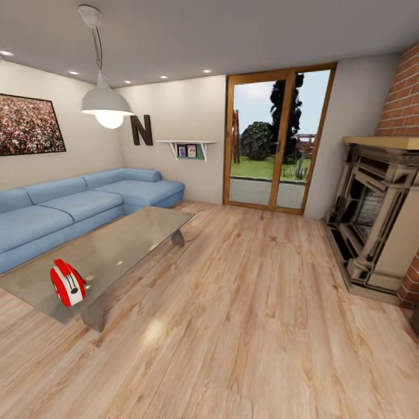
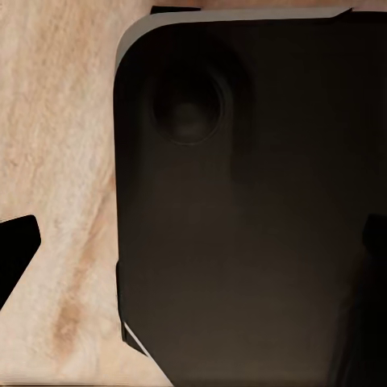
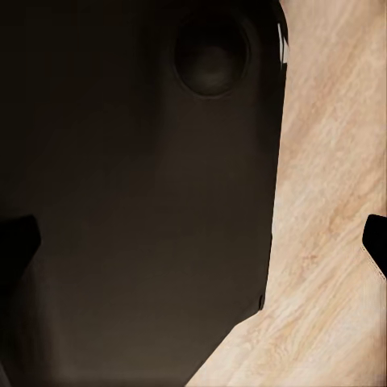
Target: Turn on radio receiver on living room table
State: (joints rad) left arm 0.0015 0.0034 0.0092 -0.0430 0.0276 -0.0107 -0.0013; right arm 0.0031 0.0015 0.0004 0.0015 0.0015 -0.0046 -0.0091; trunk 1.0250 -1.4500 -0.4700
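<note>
The radio receiver (image 1: pixel 67 283) is turning its face away, so its dial is too small to make out. The worktop (image 1: pixel 116 250) is hiding the sofa's (image 1: pixel 75 203) lower front, and the sofa is running off the left edge. The crowd picture (image 1: pixel 26 124) is getting cut there too. On the right the fireplace (image 1: pixel 378 221) and its brick chimney (image 1: pixel 401 93) are leaving the frame. The small pictures on the wall shelf (image 1: pixel 187 146) are too tiny to read. At each wrist a dark robot panel (image 2: pixel 242 210) is blocking most of the floor (image 2: pixel 56 161), and only black finger edges (image 3: pixel 376 238) are peeking in.
</note>
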